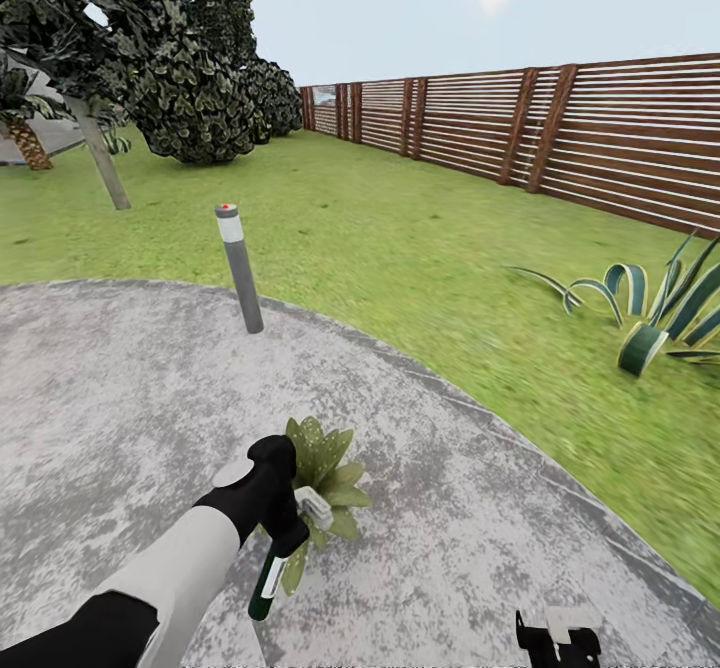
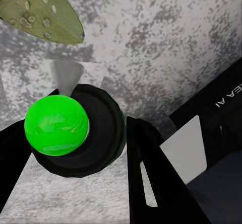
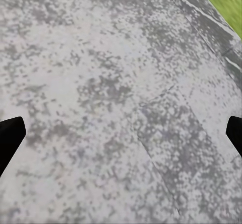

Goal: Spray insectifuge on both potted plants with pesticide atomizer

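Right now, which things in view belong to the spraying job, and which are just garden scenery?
Job:
- pesticide atomizer, held in the left gripper
- potted plant, right beside the atomizer, on the round paving

Scenery:
- bollard light at the paving's edge
- striped curling-leaf plant on the lawn
- wooden fence
- dark shrubs

Materials and finishes in the garden

Rough, mottled grey stone is seen in the paving (image 1: 120, 398); brown wooden slats form the fence (image 1: 600, 128); the pesticide atomizer (image 2: 56, 125) is capped in glossy green plastic; matt black fingers (image 2: 151, 178) are noted.
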`<state>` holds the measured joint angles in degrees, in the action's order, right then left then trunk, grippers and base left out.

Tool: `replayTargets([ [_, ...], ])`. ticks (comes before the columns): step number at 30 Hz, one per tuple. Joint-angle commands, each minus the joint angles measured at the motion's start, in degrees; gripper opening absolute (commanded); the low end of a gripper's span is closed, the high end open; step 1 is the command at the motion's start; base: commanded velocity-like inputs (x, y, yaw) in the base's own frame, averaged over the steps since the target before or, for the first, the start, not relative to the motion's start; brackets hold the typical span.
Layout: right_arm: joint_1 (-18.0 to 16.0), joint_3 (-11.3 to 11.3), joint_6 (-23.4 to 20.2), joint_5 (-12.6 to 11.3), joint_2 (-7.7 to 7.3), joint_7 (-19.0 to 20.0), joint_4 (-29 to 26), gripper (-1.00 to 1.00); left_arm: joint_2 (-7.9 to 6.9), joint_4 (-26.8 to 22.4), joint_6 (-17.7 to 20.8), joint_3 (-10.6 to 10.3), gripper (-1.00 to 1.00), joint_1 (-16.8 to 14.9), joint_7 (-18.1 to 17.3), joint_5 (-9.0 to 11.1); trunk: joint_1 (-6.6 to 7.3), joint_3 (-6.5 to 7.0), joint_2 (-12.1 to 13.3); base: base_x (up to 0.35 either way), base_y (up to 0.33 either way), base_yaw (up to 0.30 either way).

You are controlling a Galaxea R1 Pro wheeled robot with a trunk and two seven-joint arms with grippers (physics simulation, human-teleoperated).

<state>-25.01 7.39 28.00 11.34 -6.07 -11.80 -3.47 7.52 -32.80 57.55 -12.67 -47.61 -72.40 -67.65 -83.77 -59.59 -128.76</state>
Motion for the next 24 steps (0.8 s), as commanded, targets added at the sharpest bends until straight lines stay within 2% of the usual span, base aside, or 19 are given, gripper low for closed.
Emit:
replayTargets([
  [1, -0.04, 0.44, 0.19, 0.61, 0.01, -0.18, 0.05, 1.00, 0.03, 0.03, 0.45, -0.03, -1.00, -0.03, -0.67, -0.55, -0.21, -0.33, -0.44, 0.000, 0.000, 0.000],
  [6, -0.04, 0.44, 0.19, 0.61, 0.01, -0.16, 0.06, 1.00, -0.04, 0.61, 0.50, 0.33, -1.00, -0.03, -0.96, 0.10, -1.31, -1.68, -2.44, 0.000, 0.000, 0.000],
  [10, -0.04, 0.44, 0.17, 0.61, 0.01, -0.16, 0.11, 1.00, -0.03, 0.65, 0.47, 4.54, -1.00, -0.03, -0.96, 0.01, -1.97, -2.42, -3.65, 0.000, 0.000, 0.000],
  [16, -0.04, 0.44, 0.15, 0.61, 0.01, -0.15, 0.13, 1.00, 0.12, 0.80, 1.08, 4.89, -1.00, 0.04, -0.81, -0.44, -1.97, -2.42, -3.65, 0.000, 0.000, 0.000],
  [24, -0.04, 0.44, 0.14, 0.61, 0.01, -0.15, 0.13, 1.00, 0.60, 0.88, 1.33, 5.04, -1.00, -1.59, -0.69, -0.51, -1.97, -2.42, -3.65, 0.000, 0.000, 0.000],
])
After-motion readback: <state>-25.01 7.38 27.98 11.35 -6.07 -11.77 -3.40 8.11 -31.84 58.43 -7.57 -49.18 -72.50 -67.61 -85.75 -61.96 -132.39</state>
